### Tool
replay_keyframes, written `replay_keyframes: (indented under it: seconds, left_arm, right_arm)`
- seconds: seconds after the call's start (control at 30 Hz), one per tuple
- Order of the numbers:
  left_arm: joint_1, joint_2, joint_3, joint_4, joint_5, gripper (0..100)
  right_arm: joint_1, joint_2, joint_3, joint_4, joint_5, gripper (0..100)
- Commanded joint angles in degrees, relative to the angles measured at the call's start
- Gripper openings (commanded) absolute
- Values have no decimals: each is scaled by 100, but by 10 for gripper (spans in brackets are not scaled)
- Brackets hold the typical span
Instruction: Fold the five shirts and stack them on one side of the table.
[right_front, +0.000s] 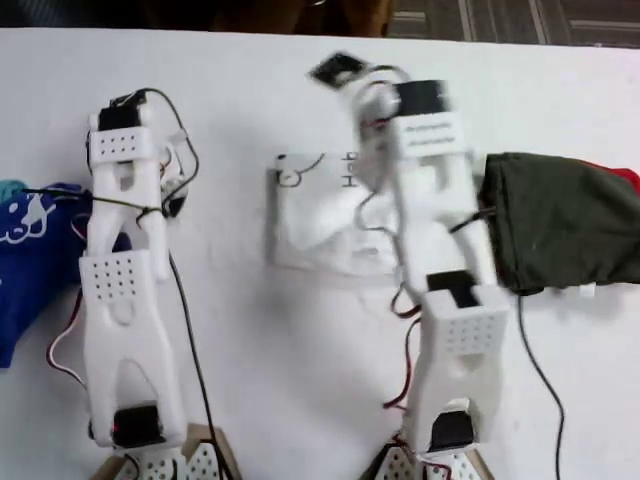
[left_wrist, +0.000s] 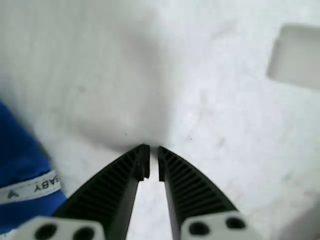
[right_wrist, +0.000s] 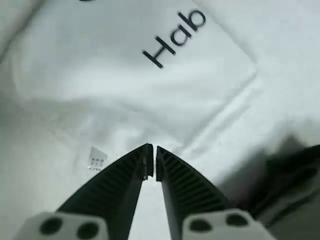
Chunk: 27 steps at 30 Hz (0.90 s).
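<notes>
A white table (right_front: 250, 400) ran across the whole high view, with both arms reaching out over it from the near edge. The left gripper (left_wrist: 150, 150) hung above bare tabletop. Its black ribbed fingers (left_wrist: 120, 185) were drawn almost together, leaving only a thin slit between the tips, and nothing was caught between them. Just beside it lay the blue shirt (left_wrist: 20, 165), with a white label (left_wrist: 35, 189) sewn along its edge. In the high view this blue shirt (right_front: 30, 260) sat at the table's left edge, partly under the left arm.

The right gripper (right_wrist: 150, 149) was over the white shirt (right_wrist: 125, 85), its fingers (right_wrist: 187, 190) likewise nearly closed and holding nothing. The tips may have been brushing the cloth, though that was hard to tell. The white shirt (right_front: 320, 220), which had dark print on it, lay folded in the middle of the table, partly beneath the right arm. To its right a dark olive shirt (right_front: 560, 225) lay folded on top of a red garment (right_front: 625, 178) at the table's right side.
</notes>
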Motion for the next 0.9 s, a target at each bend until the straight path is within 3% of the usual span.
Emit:
replay_keyframes:
  seconds: [0.0,0.4,0.67,0.87]
  left_arm:
    - [-264,-53,66,-44,-53,42]
    - [-211,-53,66,-44,-53,41]
    - [-211,-53,75,-79,-53,41]
    - [-211,-53,66,-79,-53,41]
  right_arm:
    - [171,-409,633,110,352,19]
    - [391,-409,3007,-1033,545,19]
    - [391,-470,3156,-954,545,19]
    - [435,-1103,2084,-532,545,19]
